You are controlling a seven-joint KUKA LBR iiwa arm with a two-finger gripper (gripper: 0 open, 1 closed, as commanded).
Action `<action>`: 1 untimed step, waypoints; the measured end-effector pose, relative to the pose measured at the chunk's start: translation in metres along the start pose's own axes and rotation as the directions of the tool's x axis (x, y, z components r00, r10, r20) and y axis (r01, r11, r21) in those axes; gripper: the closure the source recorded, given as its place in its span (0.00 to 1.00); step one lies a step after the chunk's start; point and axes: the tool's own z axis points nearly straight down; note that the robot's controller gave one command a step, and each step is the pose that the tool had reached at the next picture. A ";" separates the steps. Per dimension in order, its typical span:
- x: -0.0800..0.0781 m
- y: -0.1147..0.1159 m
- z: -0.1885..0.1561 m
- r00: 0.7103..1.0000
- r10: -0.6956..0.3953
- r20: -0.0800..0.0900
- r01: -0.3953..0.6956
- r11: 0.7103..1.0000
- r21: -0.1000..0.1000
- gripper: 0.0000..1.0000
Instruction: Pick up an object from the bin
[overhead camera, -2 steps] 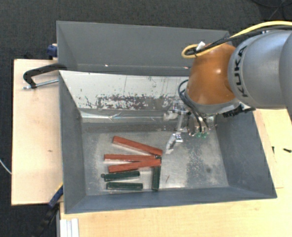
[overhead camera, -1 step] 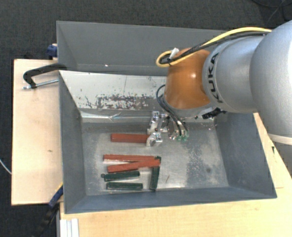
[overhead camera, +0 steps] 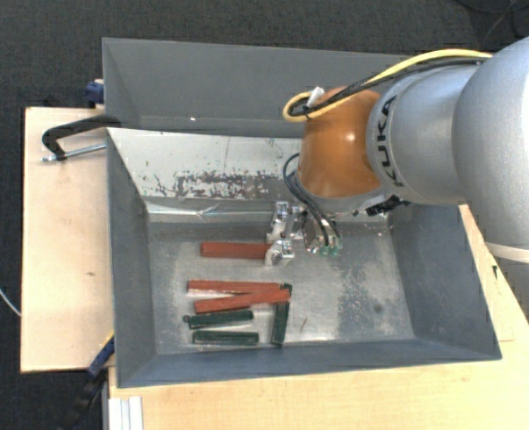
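Observation:
My gripper (overhead camera: 302,245) hangs low over the middle of the bin, just in front of the back wall. Its fingers stand open, and I see nothing but bin floor between them. A red-brown flat bar (overhead camera: 232,251) lies on the floor to the left. The bar's right end reaches the left fingertip (overhead camera: 280,251); whether they touch I cannot tell. The bar is outside the fingers, not between them.
Toward the front left of the bin lies a small heap: two red-brown bars (overhead camera: 239,296), two dark green bars (overhead camera: 221,327) and one more green bar (overhead camera: 279,324) lying crosswise. The arm with its orange cover reaches in from the upper right.

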 end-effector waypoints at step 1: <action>0.003 0.009 -0.206 0.999 0.051 0.014 -0.051 0.999 -0.001 1.00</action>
